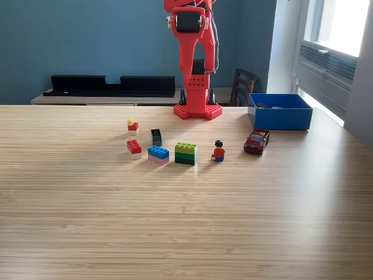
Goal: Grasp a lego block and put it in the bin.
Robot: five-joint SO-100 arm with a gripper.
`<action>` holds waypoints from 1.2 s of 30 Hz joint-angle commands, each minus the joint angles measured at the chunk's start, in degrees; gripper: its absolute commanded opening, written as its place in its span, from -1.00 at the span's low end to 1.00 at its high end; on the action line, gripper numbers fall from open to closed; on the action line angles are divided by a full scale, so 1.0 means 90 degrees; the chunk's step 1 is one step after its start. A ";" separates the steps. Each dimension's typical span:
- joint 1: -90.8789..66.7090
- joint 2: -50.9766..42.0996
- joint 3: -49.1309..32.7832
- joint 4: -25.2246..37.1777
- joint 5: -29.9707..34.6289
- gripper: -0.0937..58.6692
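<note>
A red arm [195,64] stands upright at the far edge of the wooden surface [175,221], its base bolted just left of the bin [280,112]. The arm's top runs out of the exterior view, but its fingers are in view, though whether they are released or clenched cannot be told.

The bin is blue, open-topped and low-walled, sitting at the far right of the surface. Something small and dark shows inside along its far wall, too small to identify.

The blocks lie in a loose group near the middle of the surface, well apart from the bin. Farthest left is a small red and yellow block [133,125]. Near it, closer to the camera, is a red block on white [134,148]. To its right sits a blue block on pink [158,154], and behind that a dark block [156,137]. Right of these stands a green stack [186,153], light green on dark green. Just right of the stack stands a small figure [218,151] with a red top and black hair. Between the figure and the bin rests a dark red toy car [256,140].
</note>
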 commanded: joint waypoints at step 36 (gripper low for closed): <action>-0.3799 -0.1113 0.0654 -0.1250 -0.2021 -0.68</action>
